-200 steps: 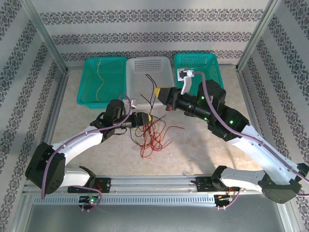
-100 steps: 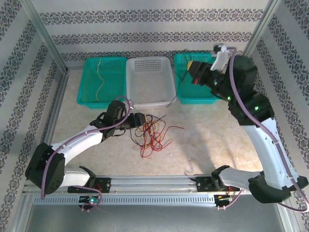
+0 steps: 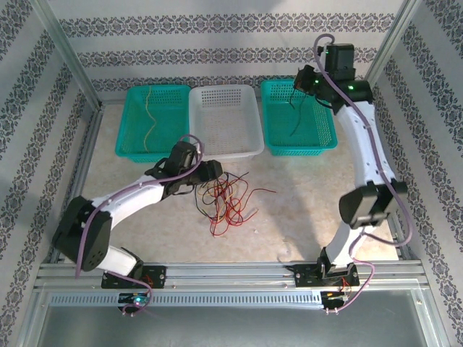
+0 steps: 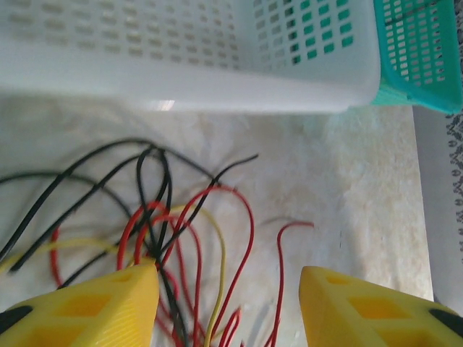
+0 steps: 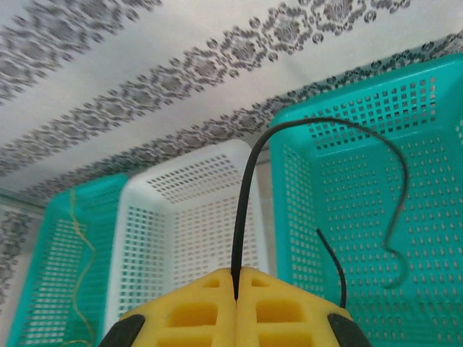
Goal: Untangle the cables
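Right fingers (image 5: 236,278) pressed fully together, pinching one black cable (image 5: 246,188) partway along. The cable rises from the fingers, arcs over and hangs down. From above, the strand dangles below the right fingers into the right teal basket (image 3: 300,150); can't tell if either free end touches the basket floor.

Left fingers (image 3: 215,171) spread wide, holding nothing. The tangle (image 4: 163,231) of red, black and yellow cables lies on the bench (image 3: 304,195) just ahead of them and partly between them. One red strand curls off alone toward the right-hand finger. White basket (image 3: 226,153) sits just beyond the left fingers. A yellow cable (image 3: 148,108) lies in the left teal basket (image 3: 123,153), well apart from both sets of fingers.

Step, as I judge it: sort-out phase, one black strand pulled free and up for deposit. Most of the pile is not yet separated, so the task is early to midway.

Next move calls for opening the right fingers above the basket so the strand falls inside, not over the rim. The left fingers then need to close on a single strand at the tangle edge; grabbing at the crossing point risks dragging the whole knot.
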Tool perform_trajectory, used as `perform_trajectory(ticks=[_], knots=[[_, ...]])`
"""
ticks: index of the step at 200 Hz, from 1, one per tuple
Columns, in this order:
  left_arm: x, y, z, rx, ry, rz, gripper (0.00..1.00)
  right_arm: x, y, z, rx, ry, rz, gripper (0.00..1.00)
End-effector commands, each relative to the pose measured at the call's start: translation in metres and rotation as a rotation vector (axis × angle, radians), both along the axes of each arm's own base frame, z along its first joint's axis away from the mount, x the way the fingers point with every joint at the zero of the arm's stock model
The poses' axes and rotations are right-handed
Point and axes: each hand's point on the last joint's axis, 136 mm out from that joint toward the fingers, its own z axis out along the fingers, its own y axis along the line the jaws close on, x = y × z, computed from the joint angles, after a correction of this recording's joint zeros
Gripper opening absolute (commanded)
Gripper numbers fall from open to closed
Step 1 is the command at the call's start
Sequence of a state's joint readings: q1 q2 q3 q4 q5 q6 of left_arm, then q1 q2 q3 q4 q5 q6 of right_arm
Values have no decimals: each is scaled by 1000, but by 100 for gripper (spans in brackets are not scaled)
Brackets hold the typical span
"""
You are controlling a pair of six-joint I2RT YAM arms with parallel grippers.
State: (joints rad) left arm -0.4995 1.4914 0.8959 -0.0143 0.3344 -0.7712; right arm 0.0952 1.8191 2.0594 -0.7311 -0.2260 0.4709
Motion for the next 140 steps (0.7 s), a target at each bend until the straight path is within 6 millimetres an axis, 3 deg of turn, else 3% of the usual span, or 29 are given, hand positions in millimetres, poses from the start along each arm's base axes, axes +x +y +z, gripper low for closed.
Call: perform_trajectory(ticks=[1, 25, 66, 113, 140], knots=[[34, -5, 19, -29, -74, 41, 54, 15, -4, -20, -77, 52, 16, 2], [56, 2, 11, -4, -71, 93, 54, 25, -10, -84, -130, 213, 0, 4], [74, 27, 4, 38, -84, 174, 55, 9, 5, -170, -190, 396, 56, 7], [58, 25, 13, -66, -62, 160, 55, -9, 25, -230, -223, 528, 142, 18], [36, 25, 38, -150, -78, 146, 56, -17, 35, -250, -240, 581, 202, 19]])
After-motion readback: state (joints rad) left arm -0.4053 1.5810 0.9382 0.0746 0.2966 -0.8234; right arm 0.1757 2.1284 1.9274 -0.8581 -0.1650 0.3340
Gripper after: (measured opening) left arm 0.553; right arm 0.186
